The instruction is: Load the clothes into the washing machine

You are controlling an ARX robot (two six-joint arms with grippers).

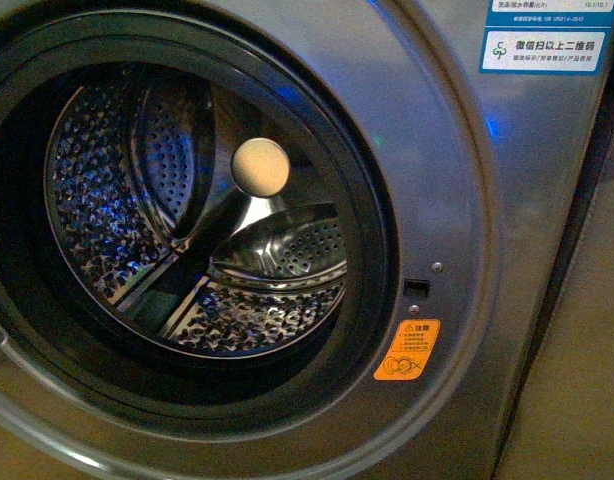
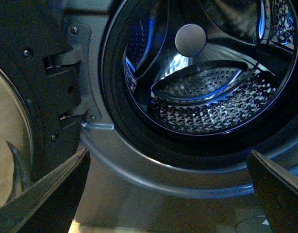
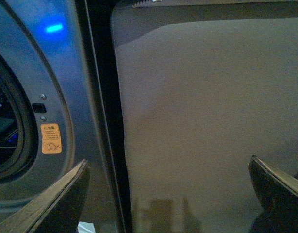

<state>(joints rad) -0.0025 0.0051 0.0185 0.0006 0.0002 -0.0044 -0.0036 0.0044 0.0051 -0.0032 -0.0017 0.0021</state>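
The grey washing machine [image 1: 457, 200] fills the front view, its porthole open and its perforated steel drum [image 1: 117, 180] showing no clothes. An orange warning sticker [image 1: 408, 350] sits right of the porthole, a blue-white label [image 1: 543, 40] at the top right. The clothes are out of view. Neither arm shows in the front view. My left gripper [image 2: 168, 194] is open and empty, facing the machine's front below the drum [image 2: 212, 104]. My right gripper [image 3: 168, 194] is open and empty, facing the upright panel beside the machine [image 3: 66, 87]; the sticker [image 3: 51, 138] shows there too.
The open door [image 2: 32, 87] with its hinge [image 2: 74, 58] stands beside the porthole in the left wrist view. A dark gap [image 3: 103, 97] runs along the machine's right side. A beige upright panel stands to the right of the machine.
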